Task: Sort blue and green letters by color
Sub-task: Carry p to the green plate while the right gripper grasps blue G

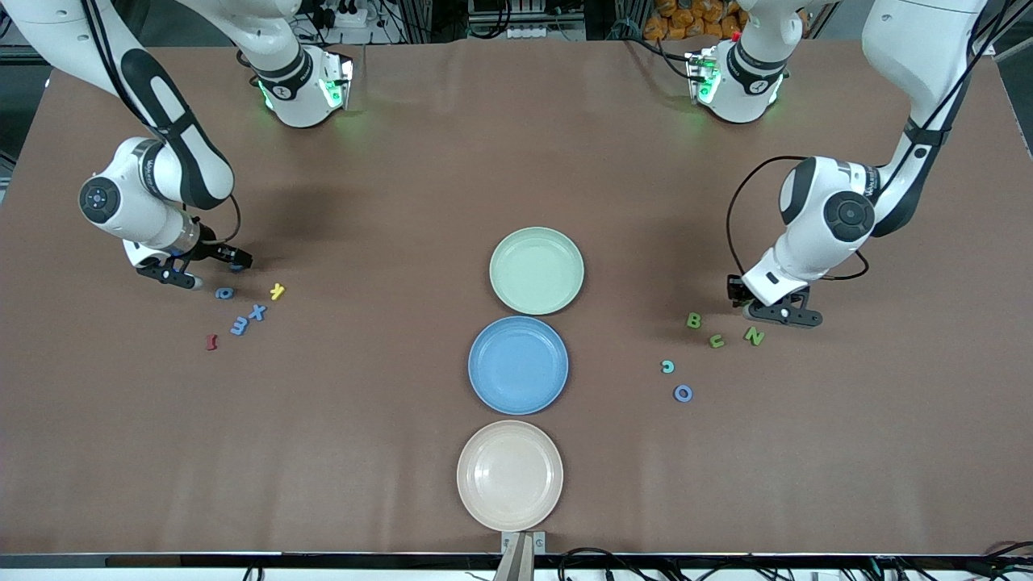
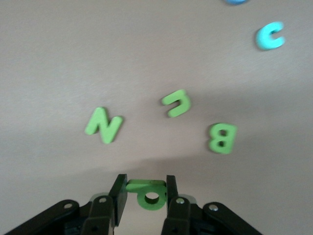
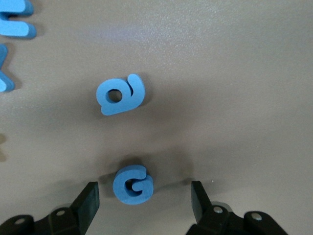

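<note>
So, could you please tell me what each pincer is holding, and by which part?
The left pincer grips the green P across its straight stem. The right pincer holds nothing: its fingers are open around the blue G.

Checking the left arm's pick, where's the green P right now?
The green P sits clamped between the left gripper's fingers, at the left arm's end of the table, beside the green N.

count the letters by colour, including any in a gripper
blue: 5 (G between the open right gripper fingers, a, X, E, O)
green: 4 (P held in the left gripper, B, U, N)
teal: 1 (C)
yellow: 1 (K)
dark red: 1 (I)
total: 12
</note>
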Controlling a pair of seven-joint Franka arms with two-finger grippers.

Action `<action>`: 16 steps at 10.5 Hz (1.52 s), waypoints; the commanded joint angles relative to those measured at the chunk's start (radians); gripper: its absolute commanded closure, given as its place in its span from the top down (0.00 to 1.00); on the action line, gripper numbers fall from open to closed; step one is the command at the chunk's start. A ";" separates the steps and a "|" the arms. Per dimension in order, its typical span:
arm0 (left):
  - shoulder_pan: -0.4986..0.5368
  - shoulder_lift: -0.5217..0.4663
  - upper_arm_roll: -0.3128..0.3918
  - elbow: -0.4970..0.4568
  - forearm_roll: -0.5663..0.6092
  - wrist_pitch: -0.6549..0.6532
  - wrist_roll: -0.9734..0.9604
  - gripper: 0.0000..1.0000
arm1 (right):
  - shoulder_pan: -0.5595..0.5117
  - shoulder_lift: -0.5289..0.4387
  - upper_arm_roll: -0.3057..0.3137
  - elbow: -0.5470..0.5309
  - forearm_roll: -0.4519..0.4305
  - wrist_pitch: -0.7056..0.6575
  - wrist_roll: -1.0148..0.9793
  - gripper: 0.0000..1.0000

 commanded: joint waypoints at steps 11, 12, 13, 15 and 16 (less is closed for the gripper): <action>-0.462 0.101 -0.103 0.137 -0.020 -0.021 -0.682 0.00 | -0.004 -0.025 0.029 0.056 0.015 -0.050 -0.012 0.19; -0.499 0.134 -0.101 0.172 -0.018 -0.021 -0.730 0.00 | -0.004 -0.029 0.046 0.108 0.016 -0.110 -0.004 0.18; -0.525 0.159 -0.100 0.194 -0.012 -0.021 -0.771 0.00 | -0.004 -0.028 0.054 0.154 0.018 -0.158 -0.004 0.18; -0.545 0.169 -0.100 0.218 -0.011 -0.021 -0.815 0.00 | 0.000 -0.026 0.075 0.236 0.018 -0.236 0.024 0.17; -0.554 0.173 -0.100 0.227 -0.011 -0.021 -0.836 0.00 | 0.013 -0.017 0.093 0.295 0.018 -0.293 0.077 0.17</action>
